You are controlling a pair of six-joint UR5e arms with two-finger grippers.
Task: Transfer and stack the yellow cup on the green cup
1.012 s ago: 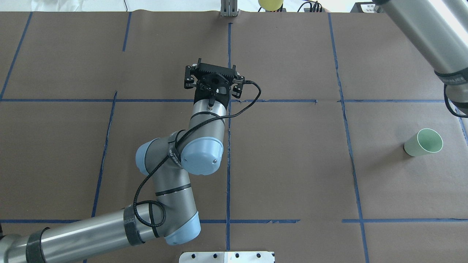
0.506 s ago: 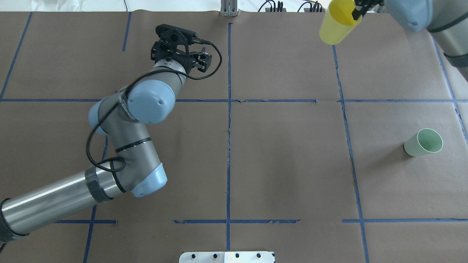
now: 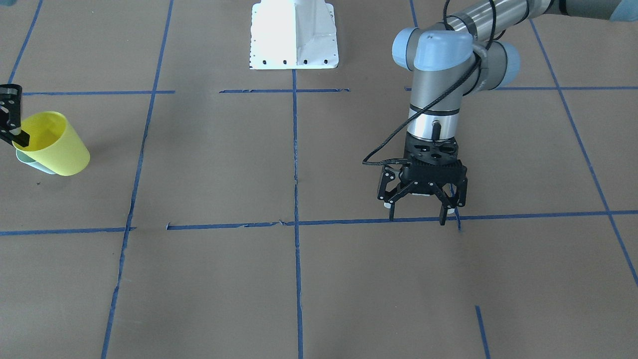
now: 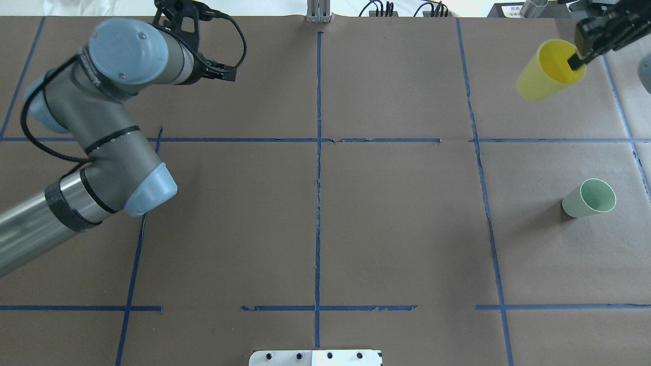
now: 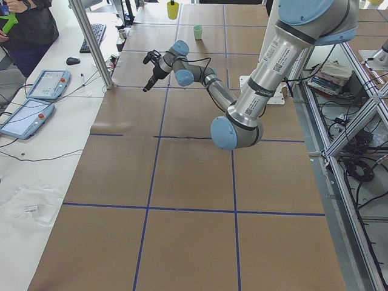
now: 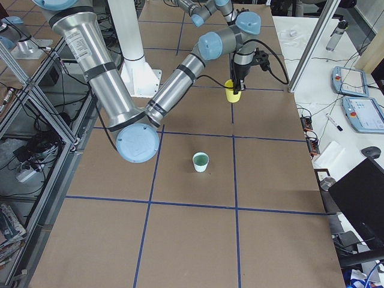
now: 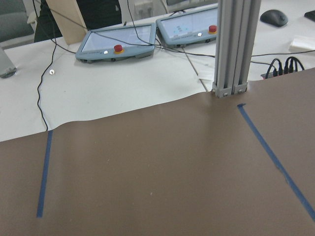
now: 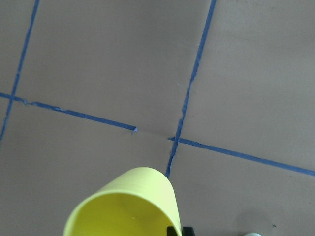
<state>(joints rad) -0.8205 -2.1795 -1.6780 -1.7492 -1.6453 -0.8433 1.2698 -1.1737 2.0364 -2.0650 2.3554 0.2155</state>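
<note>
Right tool (image 4: 580,57) clamps 1 yellow cup (image 4: 546,77); left tool (image 3: 416,218) spread apart; 1 green cup (image 4: 585,201) upright.

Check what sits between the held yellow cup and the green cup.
Between the yellow cup and the green cup: only bare brown paper, crossed by one blue tape line. The overhead view shows it.

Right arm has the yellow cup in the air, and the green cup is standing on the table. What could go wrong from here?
1. The right gripper pinches the yellow cup at only one spot on its rim, so the cup may swivel or slip in transit.
2. The green cup stands loose on the table. A tilted or off-centre descent could knock it over instead of nesting.
</note>
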